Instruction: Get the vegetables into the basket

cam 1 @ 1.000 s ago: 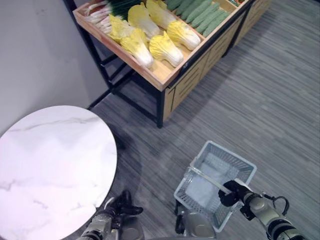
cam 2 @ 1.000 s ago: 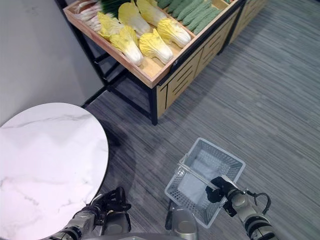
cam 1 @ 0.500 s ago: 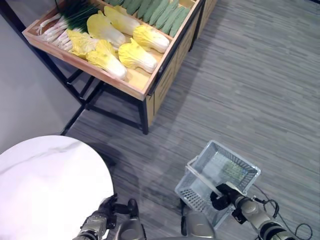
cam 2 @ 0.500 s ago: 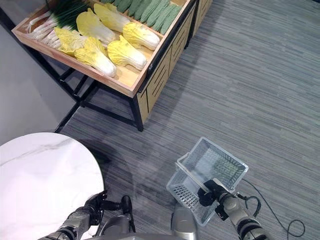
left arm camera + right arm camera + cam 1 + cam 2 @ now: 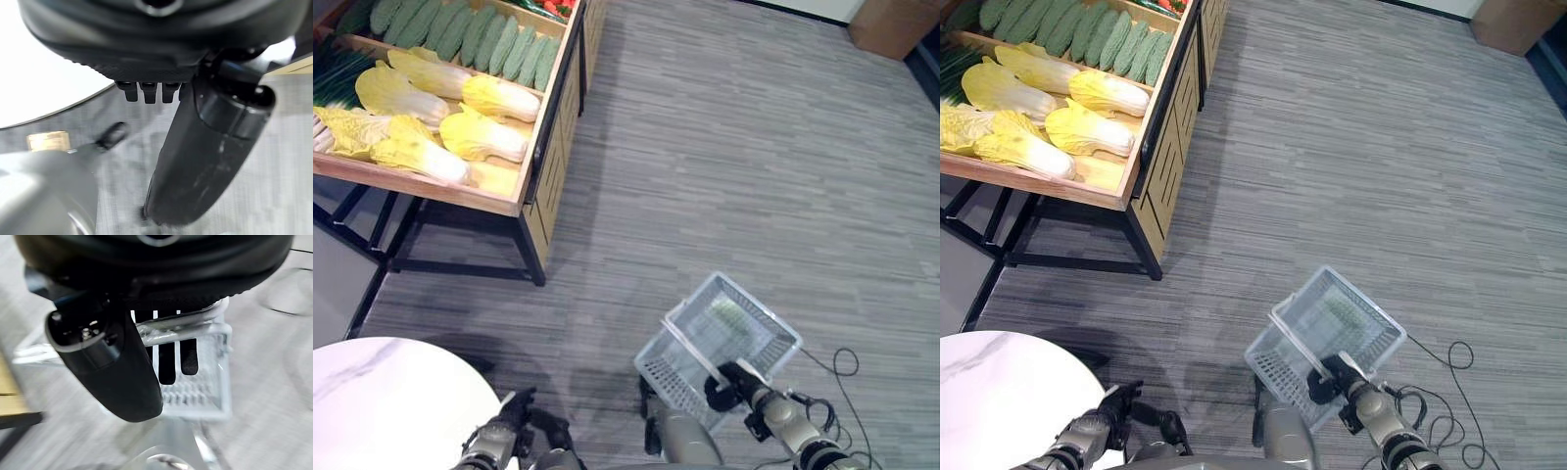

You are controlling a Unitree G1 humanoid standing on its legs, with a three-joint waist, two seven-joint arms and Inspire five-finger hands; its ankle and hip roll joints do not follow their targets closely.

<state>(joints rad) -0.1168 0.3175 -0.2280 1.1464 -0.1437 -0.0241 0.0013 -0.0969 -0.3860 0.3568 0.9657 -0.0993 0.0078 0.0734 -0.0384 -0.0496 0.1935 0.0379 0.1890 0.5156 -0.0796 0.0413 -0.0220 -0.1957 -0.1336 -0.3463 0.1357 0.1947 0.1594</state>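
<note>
Right hand (image 5: 728,384) is curled round the handle (image 5: 693,352) of the pale grey plastic basket (image 5: 759,327), which hangs over the grey striped carpet (image 5: 754,166); in the right wrist view the fingers (image 5: 166,363) wrap over the bar with the thumb (image 5: 110,372) across it, so the grip is closed on the handle. Whether anything lies inside the basket cannot be told. Left hand (image 5: 505,418) is low, well apart from the basket on its left, beside the edge of the round white marble table (image 5: 382,401); its wrist view shows the fingers (image 5: 146,91) spread open and the thumb (image 5: 205,152) standing out, holding nothing. The wooden produce stand (image 5: 533,157) is far from the basket, up and to its left. On it, nearest the basket, lie several yellow napa cabbages (image 5: 470,122); beyond them a row of green cucumbers (image 5: 470,41), with green onions (image 5: 337,83) at the stand's far left end and some red produce (image 5: 553,8) at its far corner. A brown box (image 5: 891,24) stands on the carpet far beyond the basket, to its right.
</note>
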